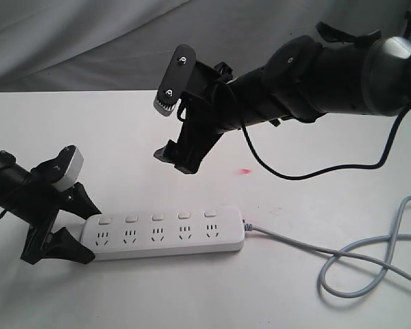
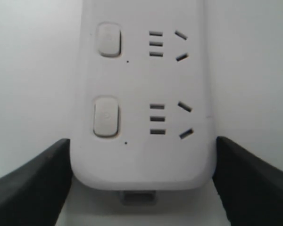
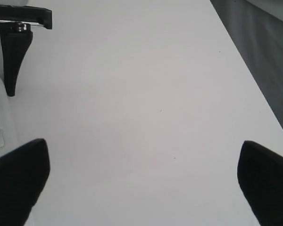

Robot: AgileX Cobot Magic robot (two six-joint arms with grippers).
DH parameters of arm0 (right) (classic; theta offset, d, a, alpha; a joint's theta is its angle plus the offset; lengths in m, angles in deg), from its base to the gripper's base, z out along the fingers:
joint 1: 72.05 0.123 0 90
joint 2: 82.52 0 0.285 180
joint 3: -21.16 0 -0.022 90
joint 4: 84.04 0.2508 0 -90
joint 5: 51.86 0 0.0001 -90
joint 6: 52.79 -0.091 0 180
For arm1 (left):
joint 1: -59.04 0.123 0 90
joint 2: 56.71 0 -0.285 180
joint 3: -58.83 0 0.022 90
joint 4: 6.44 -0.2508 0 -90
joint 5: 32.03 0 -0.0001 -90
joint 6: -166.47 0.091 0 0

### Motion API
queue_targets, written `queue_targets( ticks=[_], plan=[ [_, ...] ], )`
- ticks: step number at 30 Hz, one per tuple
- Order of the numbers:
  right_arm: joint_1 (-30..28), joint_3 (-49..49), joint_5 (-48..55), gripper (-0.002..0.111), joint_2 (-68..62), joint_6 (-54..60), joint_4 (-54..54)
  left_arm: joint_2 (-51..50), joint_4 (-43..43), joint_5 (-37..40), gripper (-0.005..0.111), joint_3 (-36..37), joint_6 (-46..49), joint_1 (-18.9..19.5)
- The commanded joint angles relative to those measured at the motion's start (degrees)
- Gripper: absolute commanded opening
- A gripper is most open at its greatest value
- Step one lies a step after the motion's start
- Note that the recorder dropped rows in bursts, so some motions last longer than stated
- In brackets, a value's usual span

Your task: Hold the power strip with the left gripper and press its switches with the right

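Five switches [image 1: 157, 217] face up on the power strip [image 1: 166, 241], which lies flat on the desk [image 1: 192, 295], its cordless end clamped on both sides by the left pincer [image 1: 92, 233]; the right pincer [image 1: 177, 161] hangs above it, spread wide and empty.

The left gripper [image 1: 92, 235] and right gripper [image 1: 175, 161] are black claws with a white-grey block [image 1: 67, 166] on top. A thin black cable [image 1: 274, 173] loops off the fat right arm [image 1: 329, 68].

White table [image 1: 123, 123] w/ power strip [image 1: 164, 236] lying flat (grey cord [image 1: 288, 240] looping off its right end).
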Motion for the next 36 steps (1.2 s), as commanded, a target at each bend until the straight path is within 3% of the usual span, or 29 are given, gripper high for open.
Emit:
queue_targets(
  ticks=[1, 6, 9, 13, 17, 19, 28, 36],
  plan=[
    [0.46, -0.16, -0.15, 0.105, 0.13, -0.50, 1.18, -0.31, -0.75, -0.53, 0.003, -0.13, -0.22, -0.22],
    [1.01, -0.75, 2.44, 0.105, -1.20, 7.96, 10.62, -0.31, -0.75, -0.53, 0.003, -0.13, -0.22, -0.22],
    [1.61, -2.89, 9.96, 0.105, -4.86, 8.69, 11.12, -0.31, -0.75, -0.53, 0.003, -0.13, -0.22, -0.22],
    [2.99, -5.20, 10.13, 0.105, -9.14, 11.09, 12.67, -0.31, -0.75, -0.53, 0.003, -0.13, -0.22, -0.22],
    [4.56, -5.58, 9.76, 0.105, -13.34, 29.19, 29.05, -0.31, -0.75, -0.53, 0.003, -0.13, -0.22, -0.22],
    [5.08, -6.99, 9.70, 0.105, -15.13, 32.28, 32.20, -0.31, -0.75, -0.53, 0.003, -0.13, -0.22, -0.22],
    [5.53, -14.49, 9.70, 0.105, -20.02, 23.59, 25.63, -0.31, -0.75, -0.53, 0.003, -0.13, -0.22, -0.22],
    [5.65, -15.10, 9.58, 0.105, -20.30, 20.46, 21.47, -0.31, -0.75, -0.53, 0.003, -0.13, -0.22, -0.22]
  ],
)
